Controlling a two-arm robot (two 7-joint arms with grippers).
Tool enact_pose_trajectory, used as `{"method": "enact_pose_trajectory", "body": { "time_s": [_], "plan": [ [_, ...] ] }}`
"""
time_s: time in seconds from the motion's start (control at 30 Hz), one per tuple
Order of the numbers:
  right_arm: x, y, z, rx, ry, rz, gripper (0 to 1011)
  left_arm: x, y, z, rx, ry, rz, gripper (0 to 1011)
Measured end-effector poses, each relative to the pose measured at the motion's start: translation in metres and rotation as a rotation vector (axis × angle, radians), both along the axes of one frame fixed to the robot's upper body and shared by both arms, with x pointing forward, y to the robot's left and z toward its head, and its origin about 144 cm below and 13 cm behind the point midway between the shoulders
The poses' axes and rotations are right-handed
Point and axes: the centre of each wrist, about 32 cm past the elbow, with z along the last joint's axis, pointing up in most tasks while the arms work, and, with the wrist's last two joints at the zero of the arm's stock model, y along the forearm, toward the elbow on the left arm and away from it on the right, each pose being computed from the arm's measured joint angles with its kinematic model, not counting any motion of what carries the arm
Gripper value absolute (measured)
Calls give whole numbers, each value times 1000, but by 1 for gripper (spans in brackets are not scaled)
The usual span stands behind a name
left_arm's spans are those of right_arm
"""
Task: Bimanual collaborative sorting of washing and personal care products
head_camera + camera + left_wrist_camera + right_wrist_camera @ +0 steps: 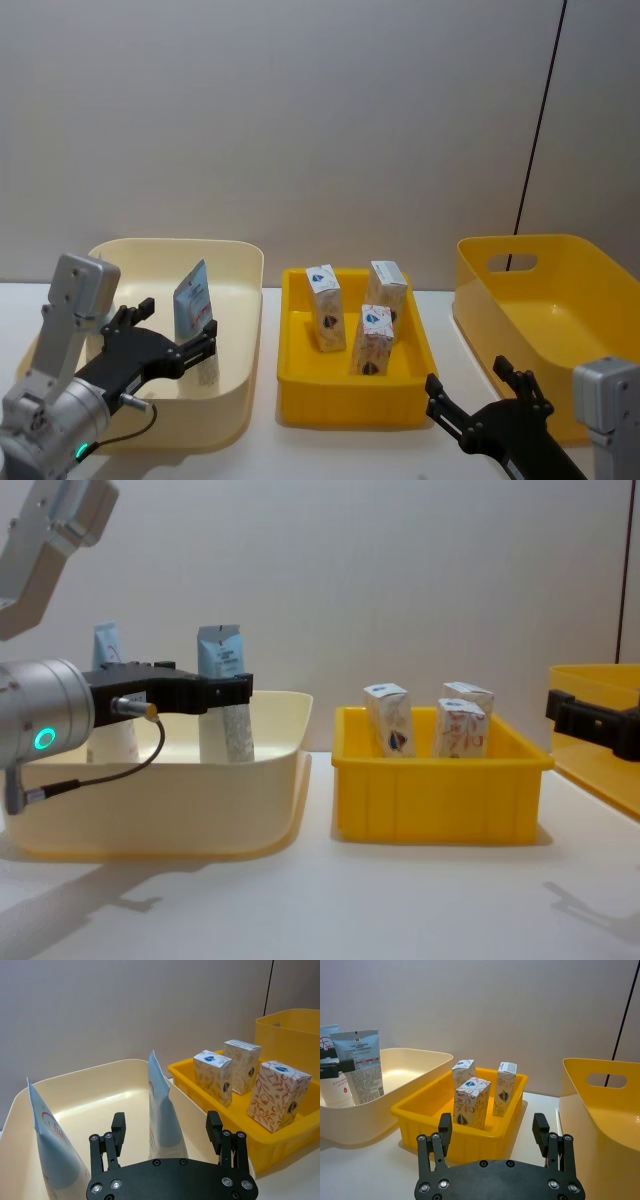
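Over the cream tub [252, 300] left end effector [178, 318] gapes beside a tube [191, 290]; right end effector [466, 375] open.

The squeeze tubes [162, 1115] were pale blue with red print; the cartons [277, 1095] white, covered in red and dark floral patterns with a small blue emblem. The tub [170, 247] was cream — the tray [350, 405] and the handled tub [560, 330] bright yellow.

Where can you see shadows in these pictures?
In the chest view, soft grey shadows lie on the table under the cream tub and the small yellow tray; in the right wrist view, one falls beside that tray.
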Motion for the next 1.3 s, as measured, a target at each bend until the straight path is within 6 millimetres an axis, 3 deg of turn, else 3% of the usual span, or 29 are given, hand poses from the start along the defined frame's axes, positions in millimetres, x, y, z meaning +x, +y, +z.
{"method": "enact_pose_trajectory", "body": {
  "time_s": [0.5,0.63,1.3],
  "plan": [
    [0,0,0,0,0,0,1001,25,-12,3,-11,33,-10,1001],
    [0,0,0,0,0,0,1001,28,-14,3,-10,38,-11,946],
    [0,0,0,0,0,0,1001,36,-19,4,-10,49,-14,322]
  ]
}}
